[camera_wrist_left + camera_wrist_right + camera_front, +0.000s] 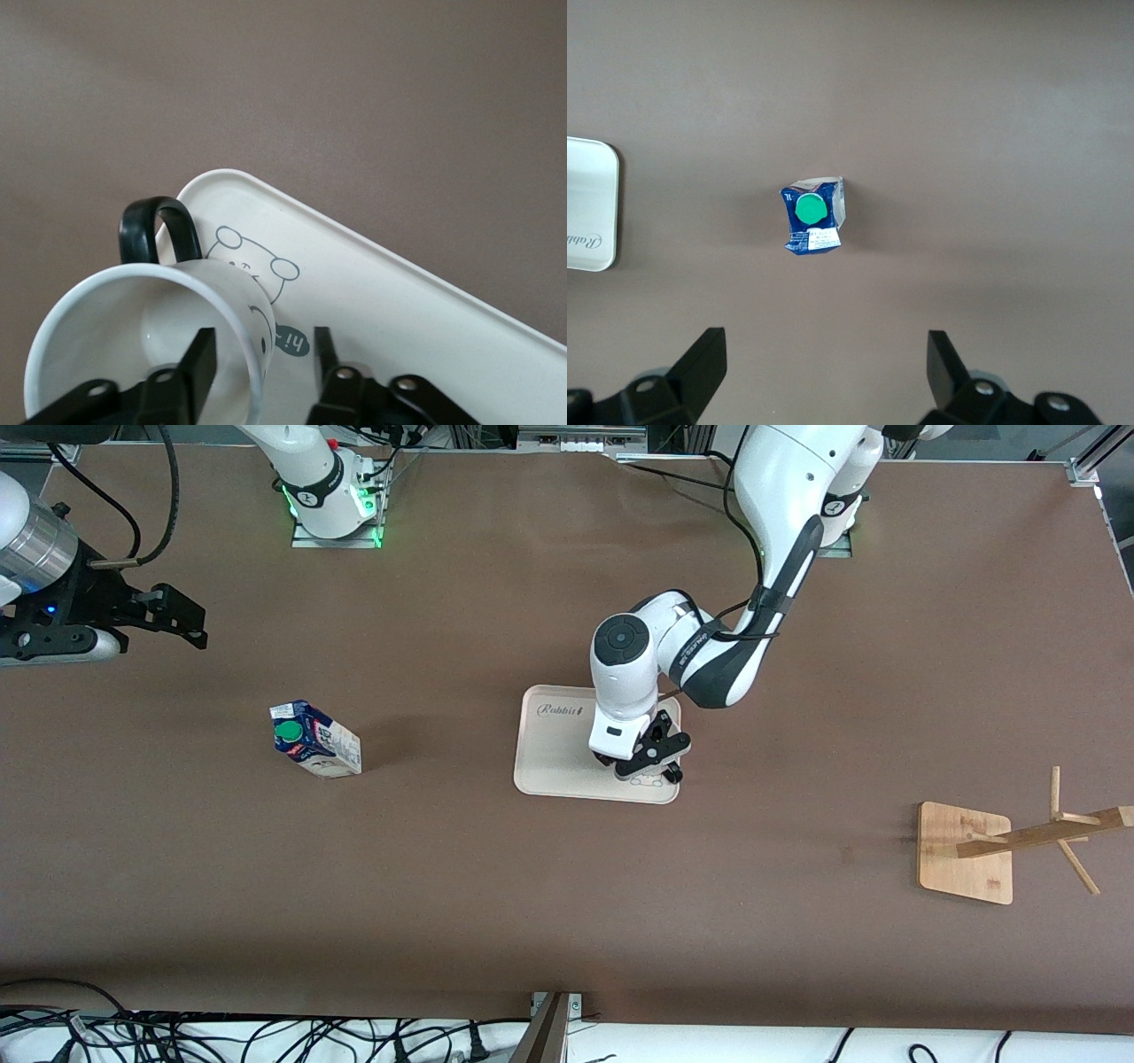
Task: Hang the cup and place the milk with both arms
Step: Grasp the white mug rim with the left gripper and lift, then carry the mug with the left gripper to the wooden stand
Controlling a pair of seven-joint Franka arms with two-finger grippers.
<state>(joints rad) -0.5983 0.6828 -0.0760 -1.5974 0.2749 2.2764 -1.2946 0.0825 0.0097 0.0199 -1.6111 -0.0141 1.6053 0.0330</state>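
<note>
Sitting on tray (416,292): cup (177,310), left hand (261,363) straddling rim.

From the right wrist camera we look straight down on the milk (812,217), its green cap (811,209) facing us, standing alone on the brown table (992,133); our right gripper (828,376) hangs above with fingers spread wide, and the tray (589,202) edge shows nearby

White cup (133,310) with black handle and smiley, dark blue milk (316,739) with green cap, cream tray (554,766), brown table (567,903)
</note>
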